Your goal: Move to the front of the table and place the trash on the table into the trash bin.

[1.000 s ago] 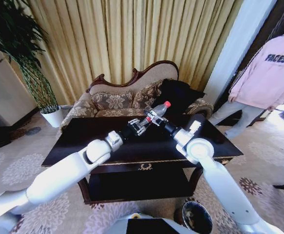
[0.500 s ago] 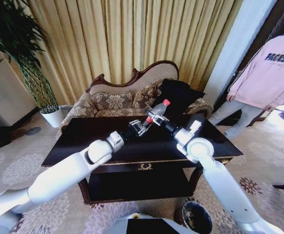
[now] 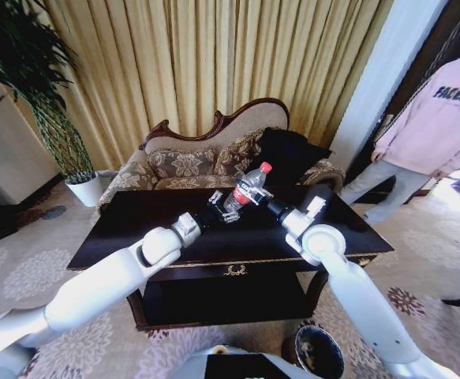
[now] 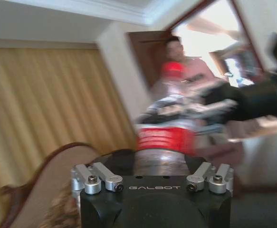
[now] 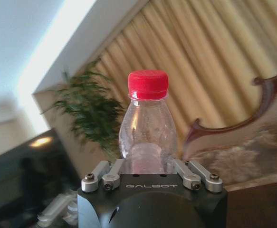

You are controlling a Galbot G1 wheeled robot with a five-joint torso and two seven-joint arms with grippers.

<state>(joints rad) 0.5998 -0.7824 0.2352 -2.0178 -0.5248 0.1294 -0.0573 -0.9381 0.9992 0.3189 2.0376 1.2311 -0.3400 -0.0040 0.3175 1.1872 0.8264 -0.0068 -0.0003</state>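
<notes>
— A curtained room, sofa behind; our dark desk looks bare?

— Yes. Our right end effector is clamped round the bottle, lifted above the desk; the left end effector sits open beside its base.

— What remains?

— The bin waits on the floor by the desk's front edge, with open carpet around it.

Clear bottle with red cap and label; dark glossy table.

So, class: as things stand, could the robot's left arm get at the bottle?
Probably yes. The left gripper sits right at the base of the bottle, which the right gripper holds tilted above the table. Nothing lies between them, though the right gripper's fingers already take up the bottle's middle.
</notes>
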